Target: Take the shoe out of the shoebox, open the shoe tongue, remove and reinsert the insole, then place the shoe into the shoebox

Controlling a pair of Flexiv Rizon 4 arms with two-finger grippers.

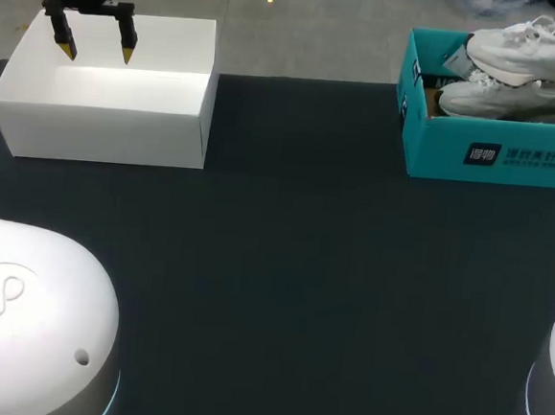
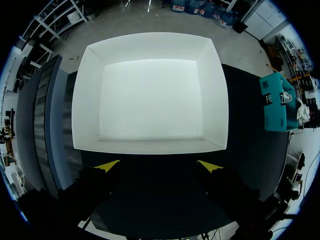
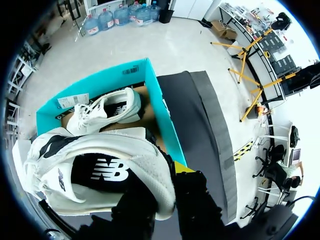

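Right gripper (image 3: 168, 181) clenches the white shoe (image 1: 526, 44) above the teal shoebox (image 1: 436, 143), upper right, apparently to lift it out. Left gripper (image 1: 92, 54) hovers, fingers spread, over the white box (image 1: 101, 134), upper left.

The head view's edge cuts off the upper shoe (image 1: 525, 49) and box (image 1: 436, 148). That edge also cuts off most of the right end effector (image 3: 175, 175).

Your desk (image 1: 292, 266) is near-black. At its far left corner is a plain white box (image 1: 112, 108), and at its far right a teal shoebox (image 1: 493, 152) with white print. The upper shoe (image 3: 100, 170) is white with a black, white-logoed lining. The lower shoe (image 1: 502, 98) is white, and the left gripper (image 1: 96, 54) has yellow tips.
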